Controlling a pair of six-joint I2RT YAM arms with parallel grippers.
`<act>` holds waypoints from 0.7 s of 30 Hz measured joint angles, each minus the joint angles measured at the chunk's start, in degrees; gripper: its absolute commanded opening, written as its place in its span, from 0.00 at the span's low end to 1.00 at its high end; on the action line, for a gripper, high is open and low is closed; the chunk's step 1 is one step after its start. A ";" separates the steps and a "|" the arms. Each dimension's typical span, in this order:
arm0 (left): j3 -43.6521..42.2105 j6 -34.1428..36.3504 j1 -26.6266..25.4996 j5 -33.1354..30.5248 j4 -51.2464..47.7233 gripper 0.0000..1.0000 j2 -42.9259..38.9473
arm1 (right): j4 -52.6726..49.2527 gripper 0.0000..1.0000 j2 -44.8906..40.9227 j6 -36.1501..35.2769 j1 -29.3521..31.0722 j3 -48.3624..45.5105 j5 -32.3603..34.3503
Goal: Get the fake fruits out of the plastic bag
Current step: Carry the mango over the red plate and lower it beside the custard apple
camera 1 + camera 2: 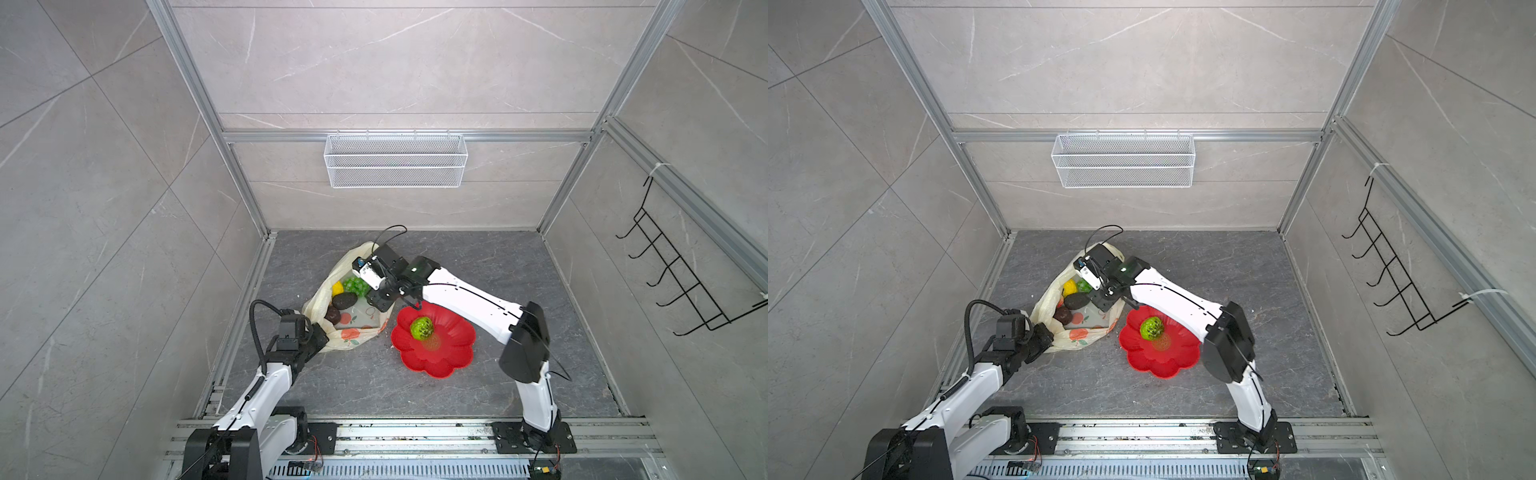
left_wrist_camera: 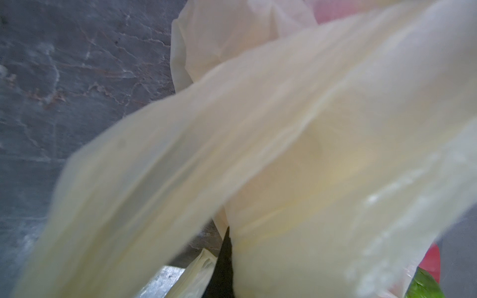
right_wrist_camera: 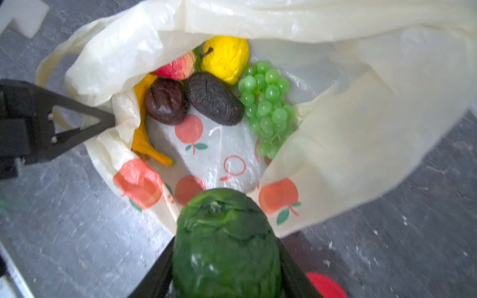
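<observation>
Right wrist view, nearest entry first, the clerk asked: what sat in the right gripper (image 3: 226,247)?

Checker: Item 1, dark green wrinkled fruit (image 3: 222,219), stem dimple upward. One black finger stood on each side of it, clamped on. It hung above the printed lip of the plastic bag (image 3: 348,123), clear of the pile. Step in hand, as I judged it: lifting one fruit out.

Clerk: And behind it?

Checker: Items 2 to 7, all inside the bag, which lay open on the grey tabletop (image 3: 64,232). Banana (image 3: 140,134) along the side fold. Dark brown round fruit (image 3: 166,100) touching a dark oval fruit (image 3: 214,99). Green grape bunch (image 3: 265,108) just beside that. Farthest in, yellow knobbly fruit (image 3: 224,62) and a red fruit (image 3: 178,69) partly under the film. Left gripper (image 3: 108,121) was closed on the rim, which held the mouth open; its own wrist view showed little but film.

Clerk: Anything entered as already out?

Checker: In both top views, one green bumpy ball (image 1: 422,328) (image 1: 1151,328) on the red flower-shaped plate (image 1: 453,353) (image 1: 1167,359), just beside the bag. Beyond, on the back wall, a wire basket (image 1: 395,166), not part of this lot.

Clerk: Next move?

Checker: Probably a carry across to the plate, lowering beside the ball rather than onto it, then parting the jaws. The rim grip ought to hold, or film may drape over the six remaining.
</observation>
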 measured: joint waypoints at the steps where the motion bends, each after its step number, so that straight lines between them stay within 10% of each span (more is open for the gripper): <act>1: 0.00 0.04 0.00 0.00 0.00 0.00 0.00 | 0.39 0.47 -2.49 0.28 -0.13 -2.49 0.04; 12: 0.00 0.22 -0.02 0.02 0.26 0.00 0.00 | 4.26 0.49 -26.80 6.71 -10.84 -30.64 0.17; 21: 0.00 0.22 -0.02 0.02 0.39 0.00 0.04 | 7.34 0.48 -25.90 12.26 -13.51 -40.15 1.53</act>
